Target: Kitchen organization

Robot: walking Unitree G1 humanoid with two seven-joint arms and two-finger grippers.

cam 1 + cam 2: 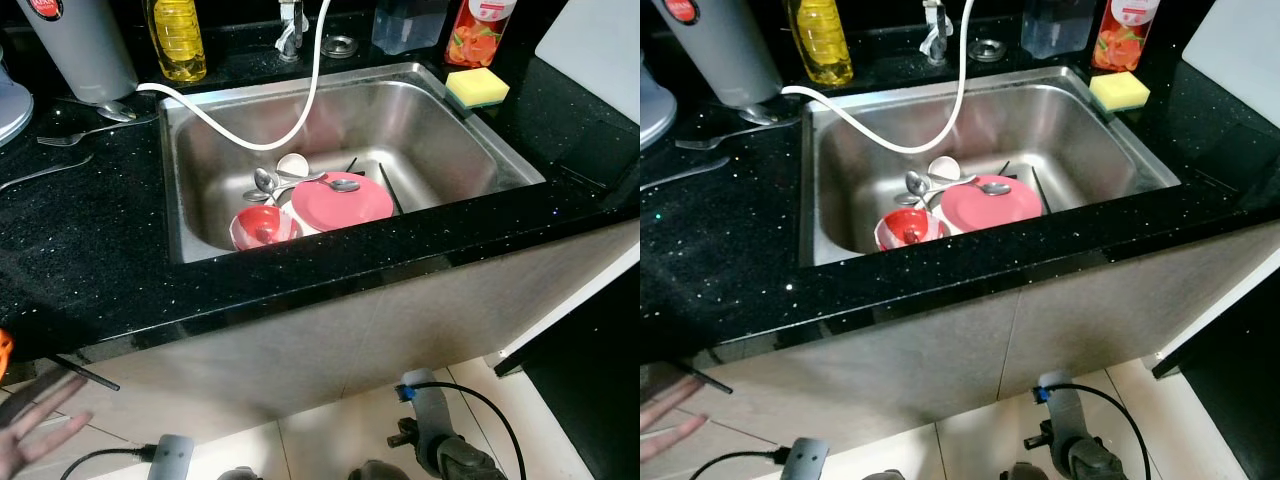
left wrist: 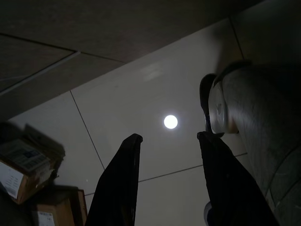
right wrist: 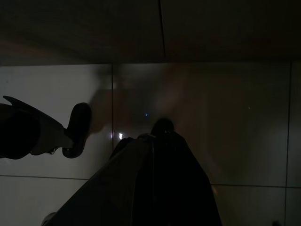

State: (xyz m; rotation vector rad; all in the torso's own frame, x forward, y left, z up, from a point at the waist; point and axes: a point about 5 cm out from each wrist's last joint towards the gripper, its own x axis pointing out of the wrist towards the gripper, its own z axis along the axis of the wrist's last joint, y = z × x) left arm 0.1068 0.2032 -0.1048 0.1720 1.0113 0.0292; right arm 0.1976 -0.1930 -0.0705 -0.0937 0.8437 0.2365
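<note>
A steel sink (image 1: 455, 150) is set in a black speckled counter (image 1: 90, 250). Inside it lie a pink plate (image 1: 342, 201), a red bowl (image 1: 262, 227), a small white cup (image 1: 292, 165), several metal spoons (image 1: 265, 181) and black chopsticks (image 1: 390, 190). A white hose (image 1: 300, 110) loops from the tap (image 1: 290, 30) into the basin. Both arms hang low in front of the cabinet. My left gripper (image 2: 169, 136) is open over pale floor tiles. My right gripper (image 3: 160, 134) is shut, in deep shade above the floor.
On the counter stand an oil bottle (image 1: 178, 40), a grey flask (image 1: 85, 50), a yellow sponge (image 1: 477, 87) and an orange-labelled bottle (image 1: 478, 30). A fork (image 1: 75, 135) and a spoon (image 1: 45, 172) lie at the left. A person's hand (image 1: 35, 425) reaches in low at the left. A shoe (image 2: 218, 108) and cardboard boxes (image 2: 23, 165) are on the floor.
</note>
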